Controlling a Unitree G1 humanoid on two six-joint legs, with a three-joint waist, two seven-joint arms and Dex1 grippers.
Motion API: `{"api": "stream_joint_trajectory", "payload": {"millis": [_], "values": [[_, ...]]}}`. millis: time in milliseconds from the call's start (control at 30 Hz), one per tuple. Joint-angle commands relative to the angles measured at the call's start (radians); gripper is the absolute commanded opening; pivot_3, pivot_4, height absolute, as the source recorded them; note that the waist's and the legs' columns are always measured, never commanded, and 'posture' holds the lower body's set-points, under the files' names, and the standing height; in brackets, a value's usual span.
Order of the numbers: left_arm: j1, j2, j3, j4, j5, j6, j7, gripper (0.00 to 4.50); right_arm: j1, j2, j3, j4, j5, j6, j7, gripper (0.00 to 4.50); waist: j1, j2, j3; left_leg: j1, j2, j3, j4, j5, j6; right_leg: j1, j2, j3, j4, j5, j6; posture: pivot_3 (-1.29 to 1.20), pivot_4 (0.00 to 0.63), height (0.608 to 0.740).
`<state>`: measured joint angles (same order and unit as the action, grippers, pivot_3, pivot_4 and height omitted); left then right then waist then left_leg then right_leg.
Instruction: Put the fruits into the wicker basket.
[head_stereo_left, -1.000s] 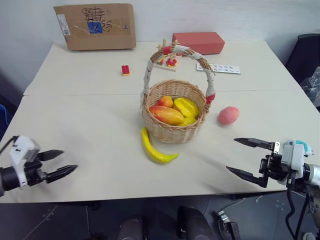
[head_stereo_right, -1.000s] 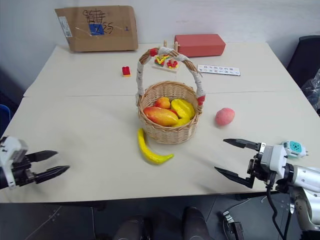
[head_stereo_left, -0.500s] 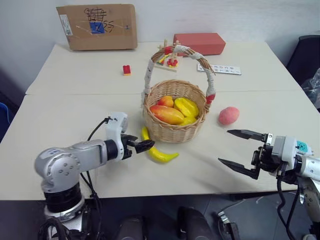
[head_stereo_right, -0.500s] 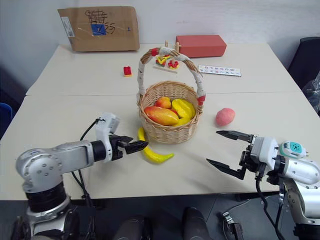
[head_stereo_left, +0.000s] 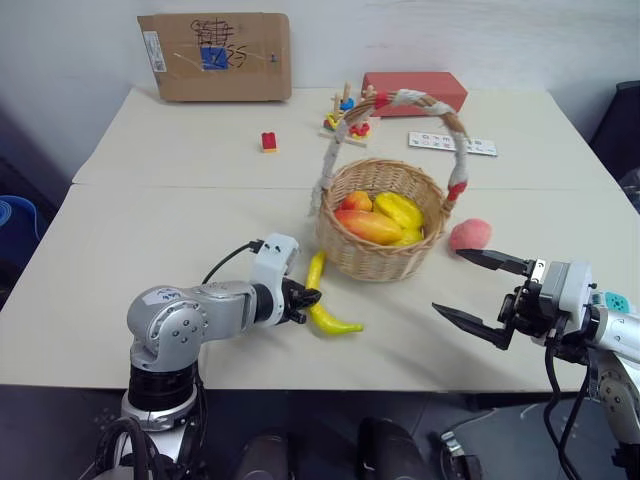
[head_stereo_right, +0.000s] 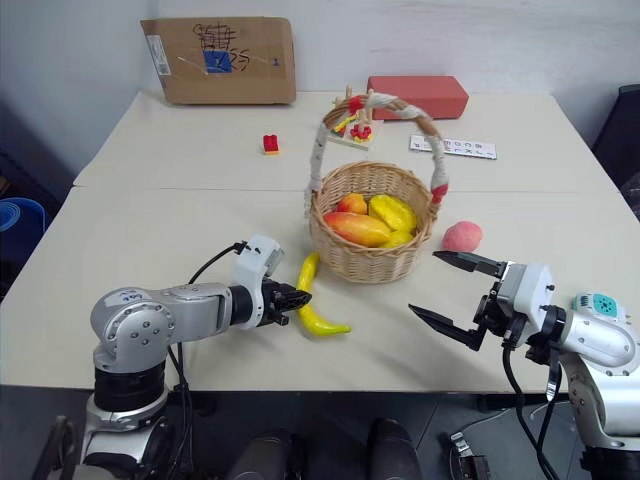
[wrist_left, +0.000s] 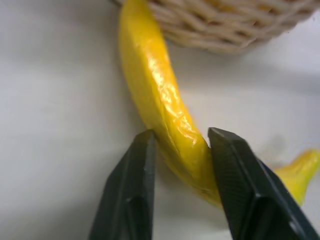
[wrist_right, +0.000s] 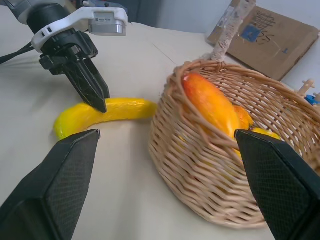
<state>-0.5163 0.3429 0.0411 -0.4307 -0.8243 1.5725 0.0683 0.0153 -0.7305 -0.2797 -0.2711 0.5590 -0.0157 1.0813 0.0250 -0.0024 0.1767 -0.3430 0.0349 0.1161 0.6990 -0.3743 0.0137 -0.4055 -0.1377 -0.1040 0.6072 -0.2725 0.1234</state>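
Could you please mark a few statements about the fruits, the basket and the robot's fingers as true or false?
1. The left gripper has its fingers closed on the banana. True.
2. The banana lies inside the wicker basket. False: it lies on the table beside the basket.
3. The right gripper holds the peach. False: its fingers are open and empty.
4. The mango is in the basket. True.

Left gripper (head_stereo_right: 297, 298) fingers clamp banana (head_stereo_right: 314, 302) beside wicker basket (head_stereo_right: 372, 262); right gripper (head_stereo_right: 445, 293) fingers spread.
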Motion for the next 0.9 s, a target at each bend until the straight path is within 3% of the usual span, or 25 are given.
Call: {"api": "stream_joint_trajectory", "payload": {"millis": [33,167,267,333,400,433,633,800,900], "values": [[0.012,0.102,0.061,0.065,0.034,0.015,-0.080,0.64,0.002,0.005,-0.026,0.020,0.008,-0.035,0.024,4.50,-0.004,0.000,0.000,0.001,0.000,0.000,0.000,0.000,0.000,0.001,0.000,0.000,0.000,0.000,0.000,0.00,0.150,0.740],[0.025,0.293,0.104,0.089,0.018,-0.106,-0.286,0.50,0.010,0.006,-0.033,0.061,0.009,-0.067,0.056,4.50,-0.026,-0.001,0.000,0.006,0.003,-0.001,-0.002,-0.001,-0.004,0.000,0.005,0.002,0.003,-0.002,-0.004,0.00,0.150,0.740],[0.069,0.432,0.100,0.080,0.051,-0.352,-0.529,0.50,0.023,0.007,-0.040,0.089,0.010,-0.092,0.078,4.50,-0.027,-0.001,0.001,0.005,0.003,-0.001,-0.004,-0.002,-0.006,-0.005,0.006,0.003,0.005,-0.004,-0.007,0.00,0.150,0.740],[0.121,0.504,0.106,0.053,0.086,-0.610,-0.798,0.50,0.039,0.007,-0.049,0.108,0.011,-0.109,0.092,4.50,-0.025,-0.001,0.001,0.003,0.003,-0.001,-0.004,-0.002,-0.006,-0.007,0.006,0.003,0.004,-0.004,-0.007,0.00,0.150,0.740],[0.147,0.542,0.113,0.031,0.099,-0.795,-1.002,0.50,0.060,0.008,-0.063,0.129,0.009,-0.128,0.100,4.50,-0.020,-0.001,0.001,0.000,0.003,-0.001,-0.004,-0.003,-0.006,-0.008,0.005,0.002,0.004,-0.004,-0.007,0.00,0.150,0.740],[0.126,0.546,0.099,0.032,0.098,-0.815,-1.029,0.50,0.071,0.009,-0.072,0.143,0.008,-0.142,0.106,4.50,-0.016,-0.001,0.001,-0.001,0.002,-0.001,-0.004,-0.003,-0.005,-0.008,0.004,0.001,0.003,-0.004,-0.007,0.00,0.150,0.740],[-0.154,0.402,-0.131,0.058,0.243,-0.934,-1.032,0.50,0.124,0.031,-0.119,0.229,0.002,-0.233,0.126,4.50,0.007,-0.001,0.001,-0.009,-0.002,0.000,0.001,-0.003,-0.001,-0.007,0.004,0.000,-0.001,0.000,-0.001,0.00,0.150,0.740],[-0.401,0.230,-0.323,0.243,0.545,-1.112,-0.914,0.50,0.188,0.053,-0.182,0.256,0.005,-0.280,0.104,4.50,0.001,-0.001,0.001,-0.009,-0.003,0.001,0.001,-0.001,0.002,-0.006,0.005,0.001,-0.002,0.002,0.002,0.00,0.150,0.740],[-0.500,0.157,-0.374,0.347,0.662,-1.194,-0.872,0.50,0.218,0.065,-0.203,0.260,0.004,-0.300,0.093,4.50,-0.002,-0.002,0.002,-0.009,-0.003,0.000,0.001,-0.001,0.002,-0.006,0.005,0.001,-0.003,0.002,0.002,0.00,0.150,0.740]]}}
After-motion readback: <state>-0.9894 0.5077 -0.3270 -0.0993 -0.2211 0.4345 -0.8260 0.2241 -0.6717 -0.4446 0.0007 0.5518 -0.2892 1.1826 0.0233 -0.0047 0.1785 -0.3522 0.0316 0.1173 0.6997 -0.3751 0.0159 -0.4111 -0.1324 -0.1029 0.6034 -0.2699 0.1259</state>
